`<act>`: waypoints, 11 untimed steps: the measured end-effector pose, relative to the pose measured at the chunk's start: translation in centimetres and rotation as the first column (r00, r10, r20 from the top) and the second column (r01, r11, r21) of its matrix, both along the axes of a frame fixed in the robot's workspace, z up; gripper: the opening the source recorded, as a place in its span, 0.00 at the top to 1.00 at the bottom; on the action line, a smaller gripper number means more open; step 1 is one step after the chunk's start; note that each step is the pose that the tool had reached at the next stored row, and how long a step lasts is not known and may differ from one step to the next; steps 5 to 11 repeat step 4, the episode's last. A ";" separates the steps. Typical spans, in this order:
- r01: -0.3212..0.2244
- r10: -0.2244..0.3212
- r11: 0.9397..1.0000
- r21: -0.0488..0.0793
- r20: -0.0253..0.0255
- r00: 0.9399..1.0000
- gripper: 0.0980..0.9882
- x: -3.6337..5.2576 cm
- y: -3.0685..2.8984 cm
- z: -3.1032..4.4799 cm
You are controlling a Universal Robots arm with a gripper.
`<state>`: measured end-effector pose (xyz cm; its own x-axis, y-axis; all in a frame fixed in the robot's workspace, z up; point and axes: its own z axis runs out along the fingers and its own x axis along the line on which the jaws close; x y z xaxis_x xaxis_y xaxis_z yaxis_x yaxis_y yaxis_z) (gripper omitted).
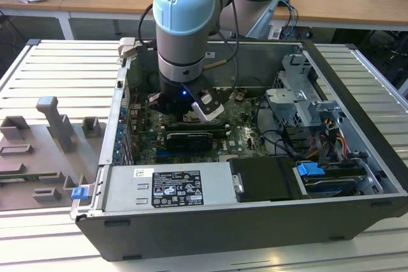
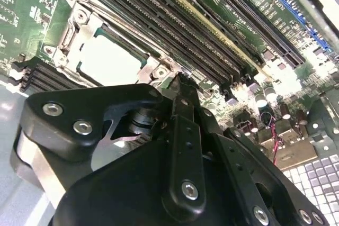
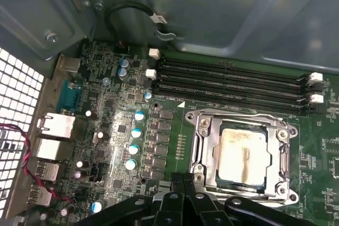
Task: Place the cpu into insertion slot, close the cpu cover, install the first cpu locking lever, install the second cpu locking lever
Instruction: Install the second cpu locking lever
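Observation:
The cpu [image 3: 243, 154] lies flat in the insertion slot [image 3: 197, 121] on the green board, its pale metal top showing. The grey cpu cover [image 3: 209, 152] is folded down over it, framing the chip through its window. In the second wrist view the same cpu [image 2: 108, 59] and cover [image 2: 87, 30] sit just beyond my fingertips. My gripper [image 3: 183, 186] hovers at the socket's near edge with its black fingers [image 2: 180, 93] pressed together and nothing visible between them. Whether the locking levers along the socket are latched I cannot tell.
Long black memory slots [image 3: 233, 80] run beside the socket. Capacitors [image 3: 135, 130] and rear ports [image 3: 53, 125] lie on its other side. The arm's wrist [image 1: 185, 30] reaches down into the open computer case [image 1: 192, 193]. A power supply [image 1: 172, 186] and drive cage [image 1: 299, 93] stand nearby.

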<state>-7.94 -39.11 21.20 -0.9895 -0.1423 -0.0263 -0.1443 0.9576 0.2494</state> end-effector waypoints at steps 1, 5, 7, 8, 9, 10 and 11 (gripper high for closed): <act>0.000 0.000 1.000 0.000 0.000 1.000 0.99 0.00 0.00 0.12; 0.000 0.000 1.000 0.000 0.000 1.000 0.99 0.00 0.00 0.44; 0.000 0.000 1.000 0.000 0.000 1.000 0.99 0.00 0.00 0.44; 0.000 0.000 1.000 0.000 0.000 1.000 0.99 0.00 0.00 0.44; 0.000 0.000 1.000 0.000 0.000 1.000 0.99 0.00 0.00 0.44; 0.000 0.000 1.000 0.000 0.000 1.000 0.99 0.00 0.00 0.44; 0.000 0.000 1.000 0.000 0.000 1.000 0.99 0.00 0.00 0.44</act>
